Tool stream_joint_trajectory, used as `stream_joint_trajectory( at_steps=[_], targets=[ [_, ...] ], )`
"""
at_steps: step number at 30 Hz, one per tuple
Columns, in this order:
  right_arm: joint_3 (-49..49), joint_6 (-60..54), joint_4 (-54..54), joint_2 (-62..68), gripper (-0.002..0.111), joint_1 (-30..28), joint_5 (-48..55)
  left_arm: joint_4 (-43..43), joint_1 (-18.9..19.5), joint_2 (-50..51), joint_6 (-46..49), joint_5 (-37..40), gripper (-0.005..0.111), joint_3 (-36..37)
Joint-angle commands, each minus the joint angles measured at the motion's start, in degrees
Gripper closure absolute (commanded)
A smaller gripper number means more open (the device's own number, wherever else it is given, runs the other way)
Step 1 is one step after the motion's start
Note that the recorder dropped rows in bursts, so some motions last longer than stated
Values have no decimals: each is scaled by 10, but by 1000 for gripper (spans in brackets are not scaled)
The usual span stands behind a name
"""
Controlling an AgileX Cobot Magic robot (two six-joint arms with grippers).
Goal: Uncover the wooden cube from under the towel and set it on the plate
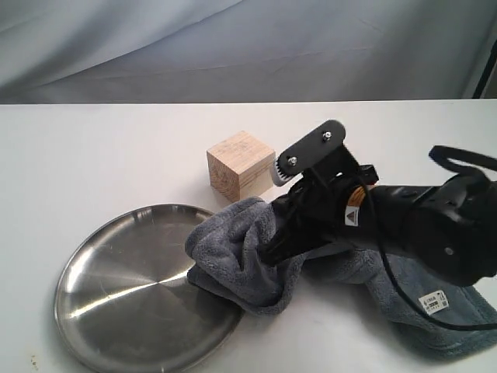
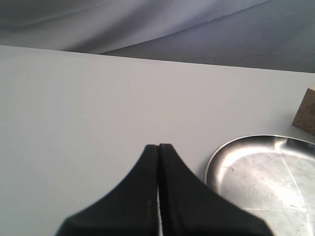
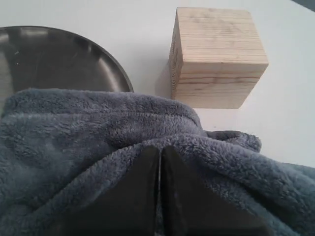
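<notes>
Wooden cube [image 1: 241, 165] standing uncovered on the white table [image 1: 93, 155], just behind the bunched towel [image 1: 233, 252] and beyond the far rim of the steel plate [image 1: 116, 295]. It is not yet on the plate. The right gripper [image 3: 160, 149] has its fingers pressed together on a fold of the plush cloth. The left gripper [image 2: 158, 146] hangs over bare table beside the plate, fingers shut with nothing between them. The gathered towel appears to drape over the plate's near-right rim. Released here, it would likely cover part of the landing area, and dragging it away could tug the light plate along. The right arm's wrist sits close to the cube, so a careless sideways swing might knock the block or push it across the table. Whether the far fold of cloth touches the cube's base is unclear from these angles. If it does, pulling the towel could tip or turn the block before any grasp.
</notes>
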Motion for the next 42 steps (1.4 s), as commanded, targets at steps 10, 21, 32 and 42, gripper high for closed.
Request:
stream_joint_trajectory(
  at_steps=[10, 21, 32, 42],
  targets=[
    [2, -5, 16, 95, 108, -11, -15, -1, -2, -2, -2, -4, 107, 3],
    [2, -5, 38, 96, 108, -164, 81, -1, -2, -2, -2, -4, 107, 3],
    [2, -8, 35, 95, 108, -242, 67, -1, -2, -2, -2, -4, 107, 3],
    [2, -27, 32, 95, 108, -261, 68, -1, -2, -2, -2, -4, 107, 3]
  ],
)
